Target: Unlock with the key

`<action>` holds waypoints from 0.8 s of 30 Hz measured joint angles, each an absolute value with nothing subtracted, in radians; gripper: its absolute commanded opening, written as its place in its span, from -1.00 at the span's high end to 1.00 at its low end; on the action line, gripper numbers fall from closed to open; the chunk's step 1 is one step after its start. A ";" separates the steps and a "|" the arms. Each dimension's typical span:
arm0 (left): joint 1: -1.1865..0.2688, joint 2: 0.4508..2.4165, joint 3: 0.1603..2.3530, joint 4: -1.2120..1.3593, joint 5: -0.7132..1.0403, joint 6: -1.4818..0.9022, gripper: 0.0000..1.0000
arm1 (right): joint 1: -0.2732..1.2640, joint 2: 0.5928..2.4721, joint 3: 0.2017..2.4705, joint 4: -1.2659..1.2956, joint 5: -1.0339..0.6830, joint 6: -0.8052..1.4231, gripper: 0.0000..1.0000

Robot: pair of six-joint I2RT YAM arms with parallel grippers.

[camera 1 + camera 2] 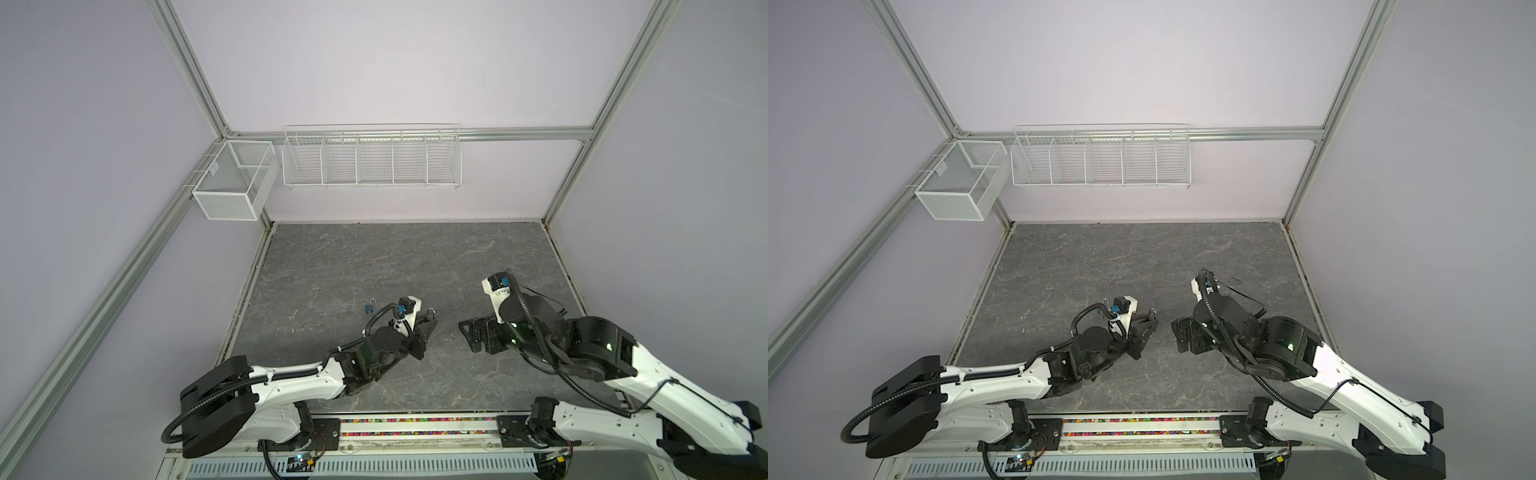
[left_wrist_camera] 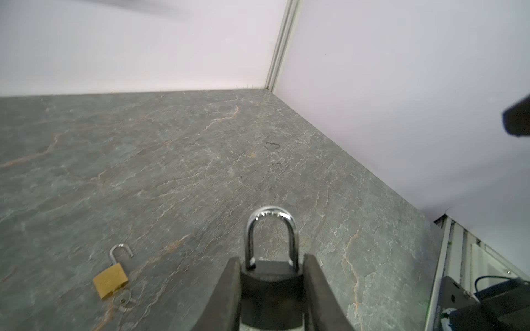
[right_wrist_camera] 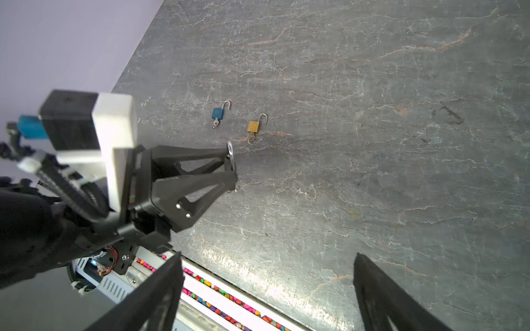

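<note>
L gripper (image 2: 272,258): jaws clamped on both sides of black padlock (image 2: 271,286) body, over table (image 2: 200,157). Silver shackle (image 2: 271,217) seated, projects fwd past fingertips. R gripper (image 3: 268,256): jaws wide apart, empty, facing the lock, not touching. Farther out on table: brass padlock (image 3: 253,126) and blue padlock (image 3: 218,113), shackles swung open, key at base of each.

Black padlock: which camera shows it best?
Left wrist view: the black padlock is close up, clamped in the left end effector, with body and shackle both facing the camera. The right wrist view shows it edge-on, mostly shackle. Both top views show only a small shackle tip.
</note>
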State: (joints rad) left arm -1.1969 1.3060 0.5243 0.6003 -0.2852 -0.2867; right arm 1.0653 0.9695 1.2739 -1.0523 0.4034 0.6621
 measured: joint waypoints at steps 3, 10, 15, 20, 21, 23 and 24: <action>-1.232 1.362 0.511 0.714 -0.291 -0.228 1.00 | 1.047 1.033 1.318 -1.072 0.398 0.666 -0.90; -1.253 1.472 0.456 0.969 -0.296 -0.134 1.00 | 1.013 1.191 1.376 -1.073 0.338 0.657 -0.92; -1.272 1.500 0.444 1.057 -0.302 -0.102 1.00 | 0.962 1.231 1.377 -1.077 0.309 0.654 -0.91; -1.273 1.500 0.448 1.057 -0.342 -0.094 1.00 | 0.950 1.283 1.391 -1.097 0.321 0.645 -0.92; -1.273 1.500 0.451 1.052 -0.349 -0.093 1.00 | 0.949 1.291 1.391 -1.100 0.322 0.642 -0.92; -1.274 1.500 0.458 1.041 -0.362 -0.091 1.00 | 0.947 1.315 1.397 -1.104 0.328 0.634 -0.92; -1.275 1.500 0.459 1.041 -0.367 -0.091 1.00 | 0.945 1.329 1.401 -1.105 0.333 0.629 -0.92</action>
